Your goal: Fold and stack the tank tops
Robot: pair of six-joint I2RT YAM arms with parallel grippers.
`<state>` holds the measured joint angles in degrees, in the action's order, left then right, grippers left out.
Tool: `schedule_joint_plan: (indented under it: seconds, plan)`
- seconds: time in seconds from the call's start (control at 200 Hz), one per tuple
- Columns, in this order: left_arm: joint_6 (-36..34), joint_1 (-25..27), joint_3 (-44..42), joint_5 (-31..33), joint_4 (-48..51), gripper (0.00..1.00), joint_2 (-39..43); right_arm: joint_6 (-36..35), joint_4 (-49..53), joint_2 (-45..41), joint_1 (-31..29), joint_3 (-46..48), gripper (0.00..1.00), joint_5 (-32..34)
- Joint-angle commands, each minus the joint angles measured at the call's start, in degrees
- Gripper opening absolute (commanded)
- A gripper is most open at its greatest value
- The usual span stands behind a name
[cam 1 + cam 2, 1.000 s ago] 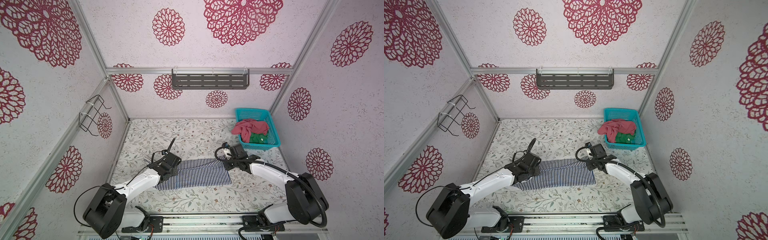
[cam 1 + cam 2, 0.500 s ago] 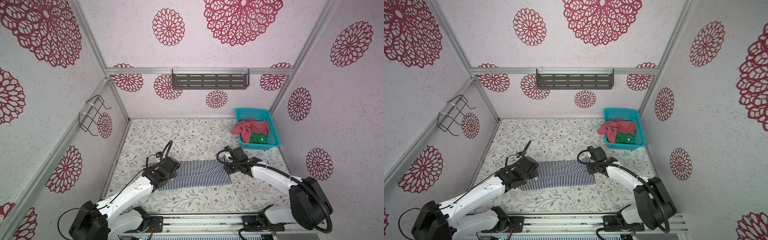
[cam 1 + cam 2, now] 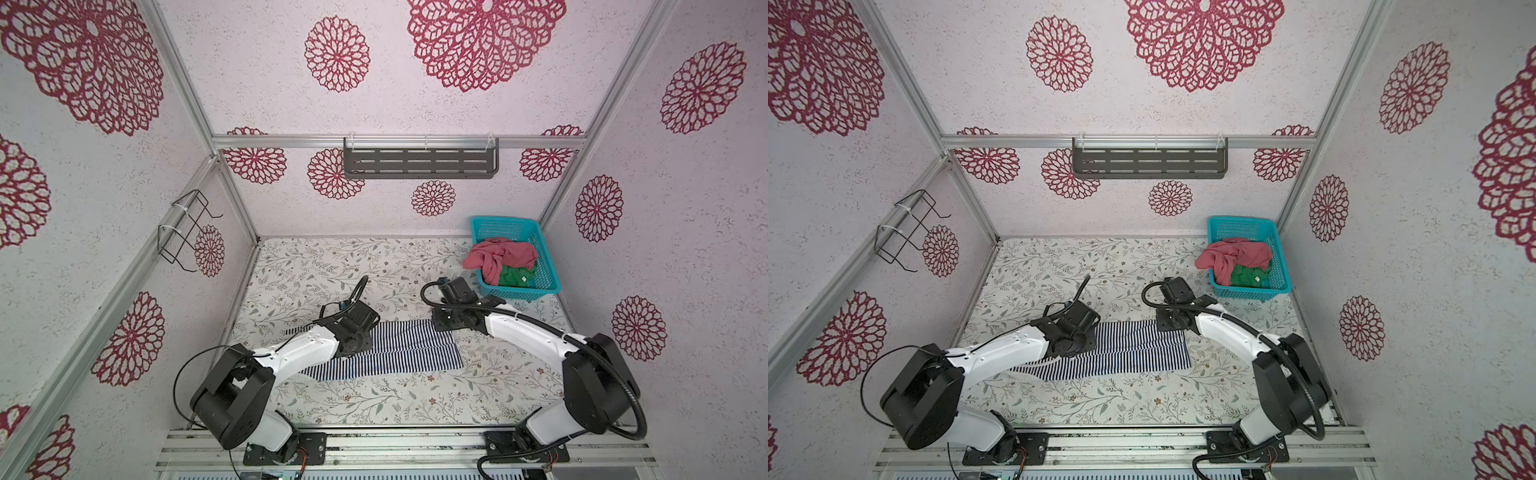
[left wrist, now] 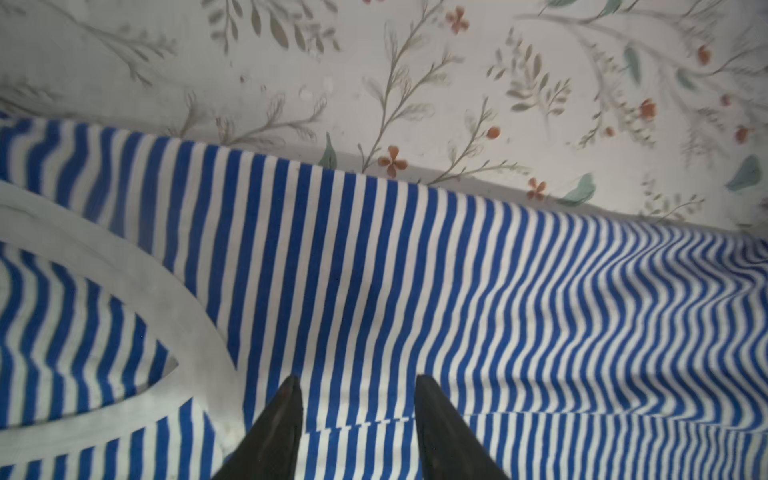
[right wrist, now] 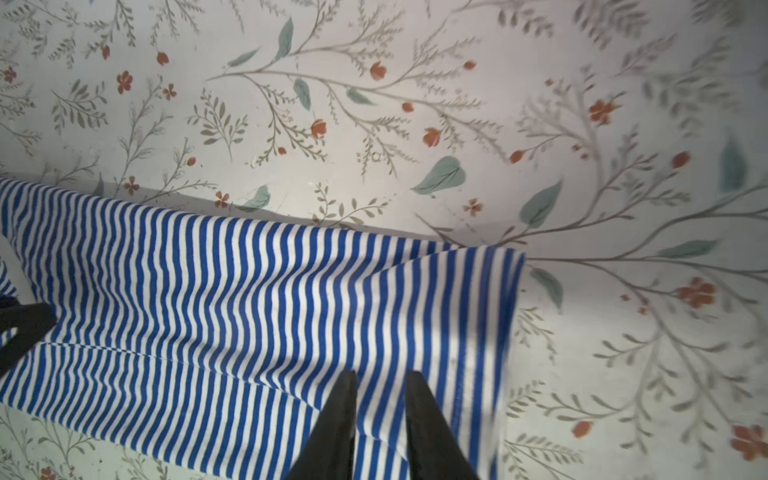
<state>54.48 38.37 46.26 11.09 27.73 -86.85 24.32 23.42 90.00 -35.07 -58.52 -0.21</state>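
**Over the striped tank top, fingers apart on both arms**

Find the striped tank top (image 3: 399,353) spread flat near the middle of the table (image 3: 374,399), long side running left to right in both top views. See a layer edge running along its length in both wrist views. Note the white trim (image 4: 124,270) curving across the cloth in the left wrist view.

Place the left end effector (image 4: 356,380) above the left part of the top, close to that trim. Read its two black fingers as well apart, with stripes showing between the tips and nothing clamped.

Place the right end effector (image 5: 381,374) above the right end of the top, near its short edge. Read a narrower gap here, fingers apart, with stripes showing through the gap and no cloth pinched. Cannot tell from any view whether the left set of tips touches the cloth.

Locate the pink tank top (image 3: 498,255) bunched in the basket (image 3: 505,220) at the far right corner of the table, one part draped over the rim. Locate the green tank top (image 3: 513,277) crumpled in the same basket, partly under the pink one.
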Motion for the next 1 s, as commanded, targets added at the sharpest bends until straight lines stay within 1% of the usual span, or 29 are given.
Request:
schedule_joint_plan:
  seconds: [0.0,0.09,0.18,0.265,0.35,0.425,0.535,0.64,0.781,0.851,0.901,0.996]
  plan:
    - [1.67,0.09,-2.47,-2.20,-2.23,0.49,-1.21,5.46,1.95,2.20,-0.32,1.40,0.24,0.48]
    - [1.91,-0.29,-4.08,-2.89,-1.96,0.49,-1.83,6.05,3.24,2.49,1.41,5.34,0.25,3.03]
    - [1.54,-0.58,-4.84,-3.71,-1.72,0.49,-2.10,5.81,3.33,1.03,5.26,9.32,0.28,4.28]
    - [0.20,-0.66,-3.60,-3.90,0.09,0.50,-2.36,4.10,4.31,-1.36,7.44,8.88,0.31,5.65]
    - [-1.59,-0.66,-0.43,-3.54,3.78,0.52,-1.82,1.80,7.43,-3.40,7.39,4.46,0.32,7.23]
    - [-2.77,-0.58,2.30,-3.06,6.66,0.54,-0.69,0.59,9.19,-4.21,6.55,0.81,0.31,7.33]
    - [-3.11,-0.90,3.75,-3.24,6.83,0.54,-0.31,0.97,7.46,-2.10,3.47,-1.64,0.28,5.47]
    - [-1.82,-1.87,1.96,-4.66,4.61,0.54,-1.85,1.43,2.79,2.71,1.94,-1.83,0.26,2.76]
    - [1.19,-3.85,-3.52,-4.91,0.52,0.53,-2.27,1.04,-0.26,8.28,4.73,-1.34,0.24,7.07]
    - [2.15,-4.33,-4.96,-5.03,-0.52,0.53,-2.05,0.29,1.52,9.14,6.03,-2.29,0.24,10.39]
    - [2.39,-4.31,-4.67,-4.80,0.45,0.54,-1.48,-0.84,2.81,8.07,5.99,-3.12,0.25,11.07]
    - [2.93,-3.66,-2.56,-2.70,6.36,0.64,2.59,-3.03,3.96,2.98,5.26,-3.35,0.28,7.57]
